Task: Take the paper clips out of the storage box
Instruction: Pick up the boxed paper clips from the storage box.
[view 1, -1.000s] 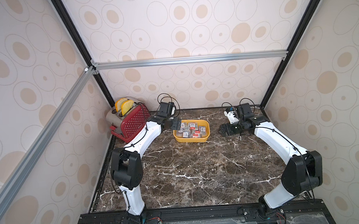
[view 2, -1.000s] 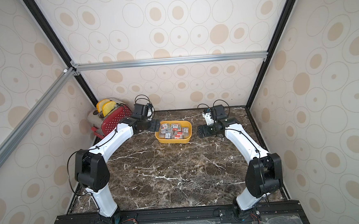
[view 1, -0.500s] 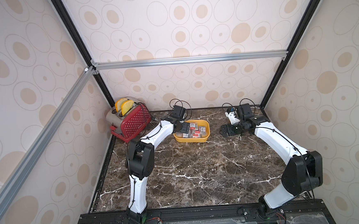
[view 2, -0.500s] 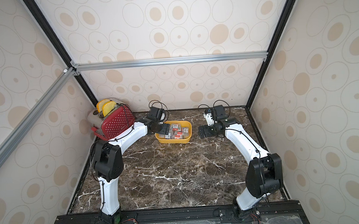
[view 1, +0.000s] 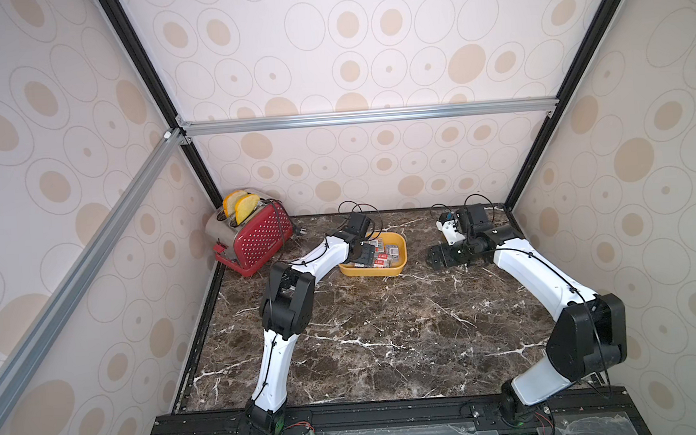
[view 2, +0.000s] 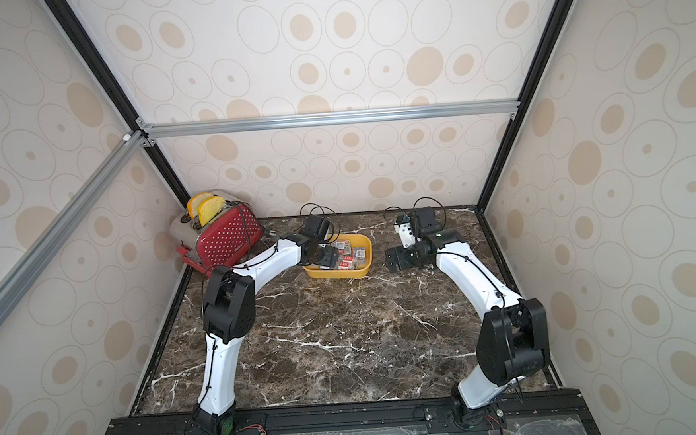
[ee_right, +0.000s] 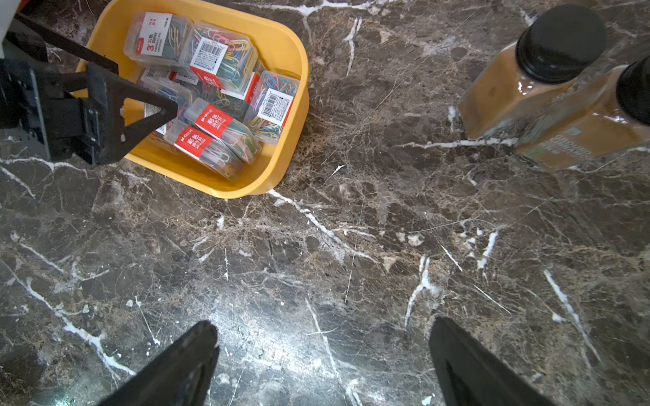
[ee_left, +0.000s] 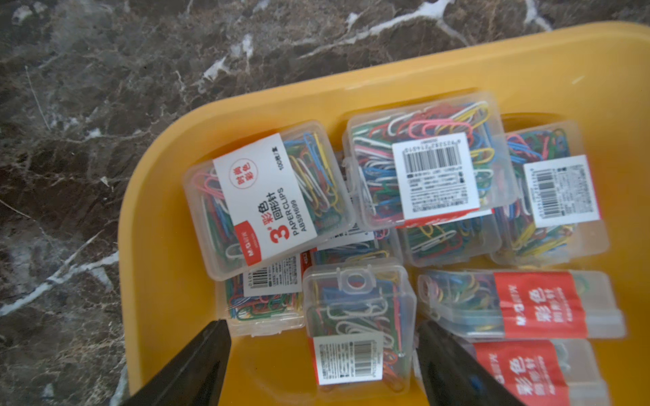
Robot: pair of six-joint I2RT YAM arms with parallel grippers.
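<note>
The yellow storage box (view 1: 382, 271) sits at the back middle of the marble table, seen in both top views. Several clear boxes of coloured paper clips (ee_left: 432, 175) lie jumbled inside it, some stacked. My left gripper (ee_left: 322, 325) is open and reaches down into the tub's left end. One clip box (ee_left: 357, 316) lies between its fingers; the left finger stands clear of it and the right finger is close beside it. My right gripper (ee_right: 323, 325) is open over bare marble to the right of the tub (ee_right: 281, 147), holding nothing.
Two brown jars with black caps (ee_right: 527, 77) stand close together on the marble near my right gripper. A red toaster (view 1: 252, 237) with two bread slices sits in the back left corner. Patterned walls enclose the table on three sides.
My left arm has swung right from beside the tub's left end, and its gripper now sits over and into the tub. The right arm has stayed put.
</note>
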